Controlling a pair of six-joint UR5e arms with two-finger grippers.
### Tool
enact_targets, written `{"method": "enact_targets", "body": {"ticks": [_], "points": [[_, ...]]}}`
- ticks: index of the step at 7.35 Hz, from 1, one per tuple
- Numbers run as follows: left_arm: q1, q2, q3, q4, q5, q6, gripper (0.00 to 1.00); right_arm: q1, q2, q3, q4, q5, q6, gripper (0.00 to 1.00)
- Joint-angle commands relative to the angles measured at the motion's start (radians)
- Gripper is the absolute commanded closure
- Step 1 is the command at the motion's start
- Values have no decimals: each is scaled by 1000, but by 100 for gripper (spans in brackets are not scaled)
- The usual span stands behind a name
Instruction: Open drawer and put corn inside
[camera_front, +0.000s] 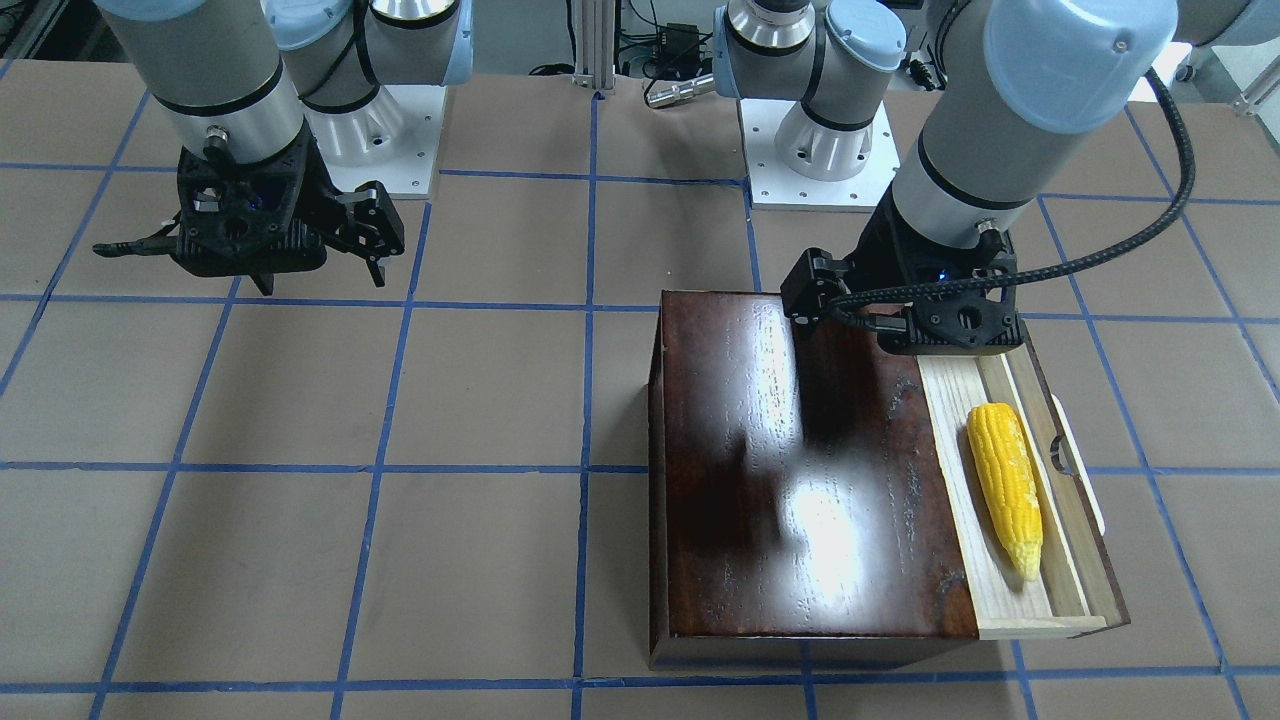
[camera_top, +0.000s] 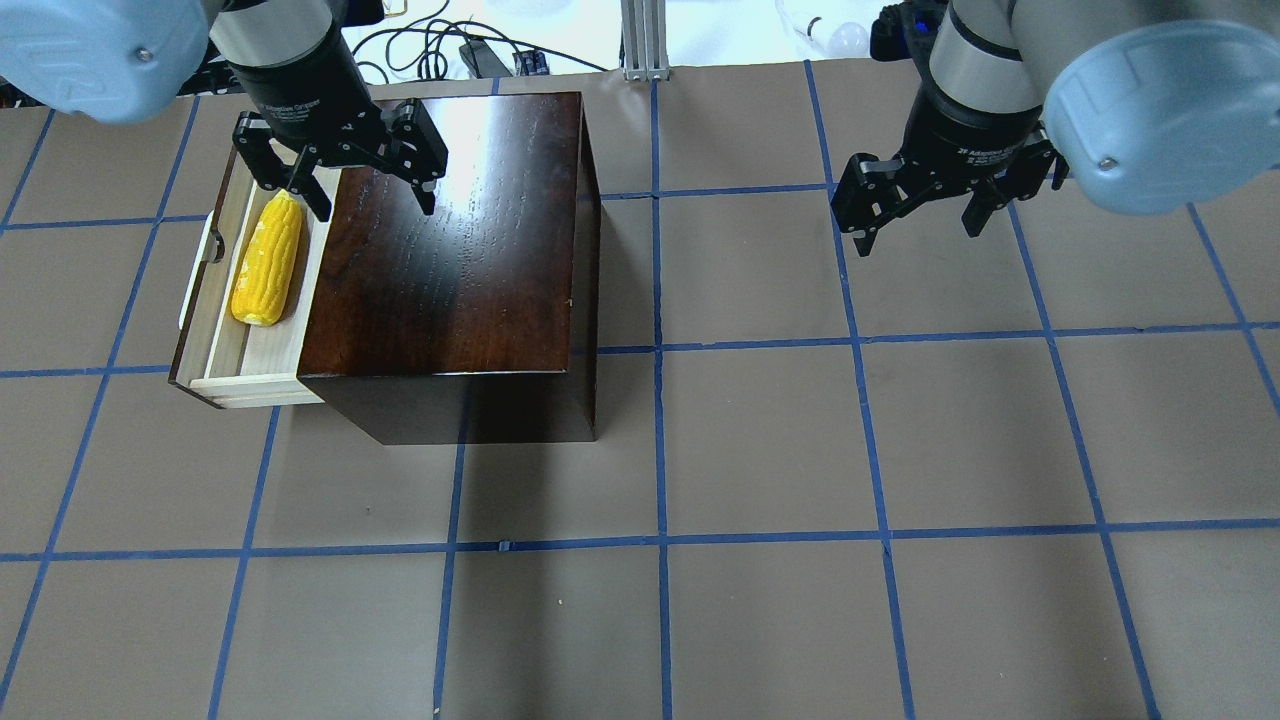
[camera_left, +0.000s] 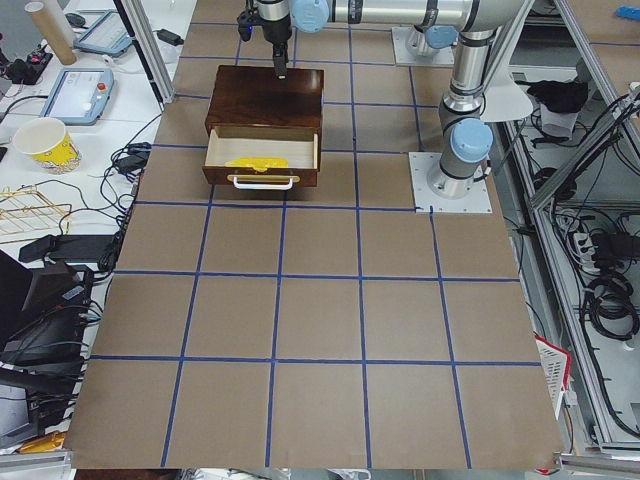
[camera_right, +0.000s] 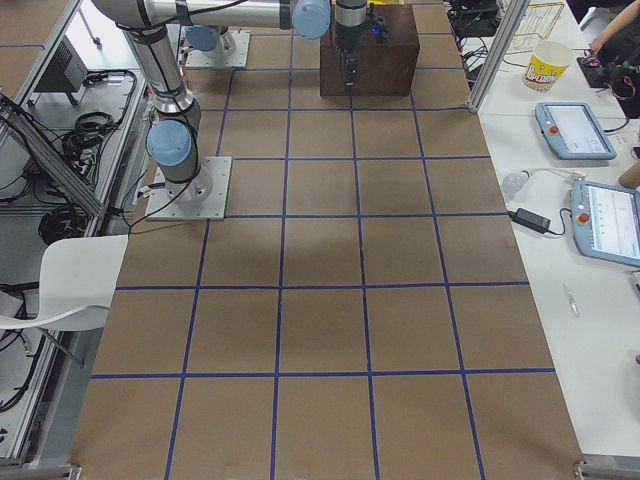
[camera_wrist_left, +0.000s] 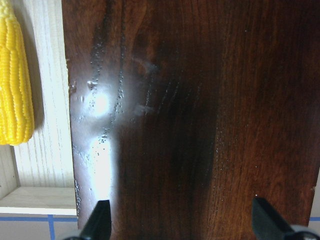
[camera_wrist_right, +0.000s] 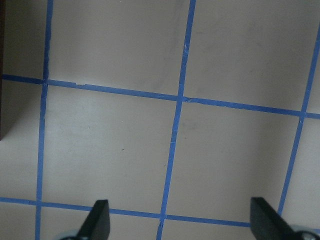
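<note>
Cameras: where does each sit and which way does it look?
Front-facing: across table, facing both arms.
Overhead: above table, looking down; both arms.
Exterior left: table's end, facing drawer; both arms.
Exterior right: opposite end, behind box; both arms.
Left wrist: left gripper over box.
Right wrist: right gripper over table.
Front, overhead share corn.

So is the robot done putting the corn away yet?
Pretty much. Done: the shallow light-wood drawer with the dark front is pulled out of the glossy dark-brown wooden box, and the yellow ear of corn lies inside it. In hand: nothing; the left gripper hangs open over the box top, the right gripper open over the table. Left: nothing the job asks, though the drawer stands open.
</note>
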Motion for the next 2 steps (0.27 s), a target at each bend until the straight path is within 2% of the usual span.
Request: {"method": "enact_targets", "body": {"ticks": [1,2], "points": [[-2,0,-1,0,-5,-3,0,0,0,0,0,0,0,0],[-2,0,-2,0,5,-3,0,0,0,0,0,0,0,0]]}}
